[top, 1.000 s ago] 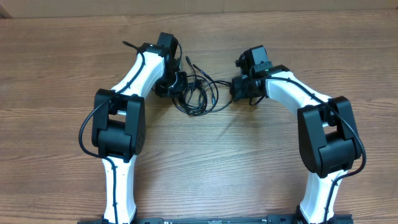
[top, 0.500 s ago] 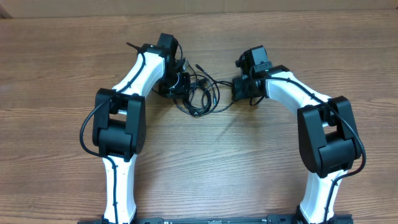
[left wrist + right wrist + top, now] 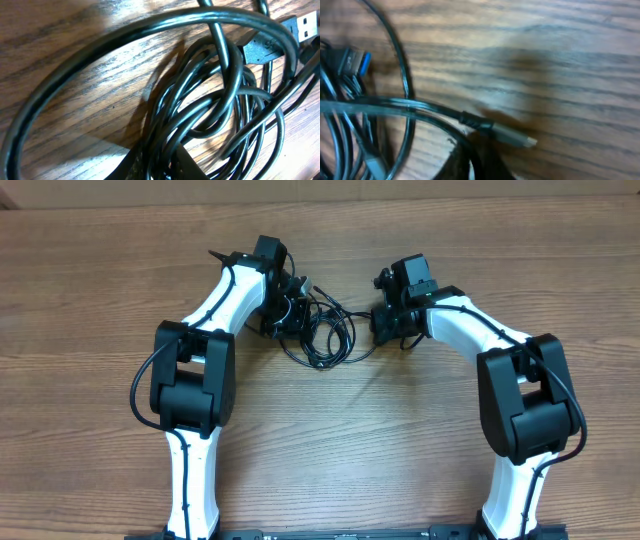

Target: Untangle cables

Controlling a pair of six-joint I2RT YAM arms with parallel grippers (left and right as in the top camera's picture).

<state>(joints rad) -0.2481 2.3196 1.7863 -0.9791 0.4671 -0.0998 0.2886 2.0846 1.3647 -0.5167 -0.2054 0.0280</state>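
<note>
Cables, black, one tangled bundle, lay on the desk toward 12 o'clock of centre, left fingers at its 9 o'clock edge, right fingers at 3 o'clock, both slightly open.

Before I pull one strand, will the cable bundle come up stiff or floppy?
Probably floppy: the cables lie in loose, overlapping loops. The strands are thin and likely light, so the whole bundle may drag along. The USB plug could snag a loop.
</note>
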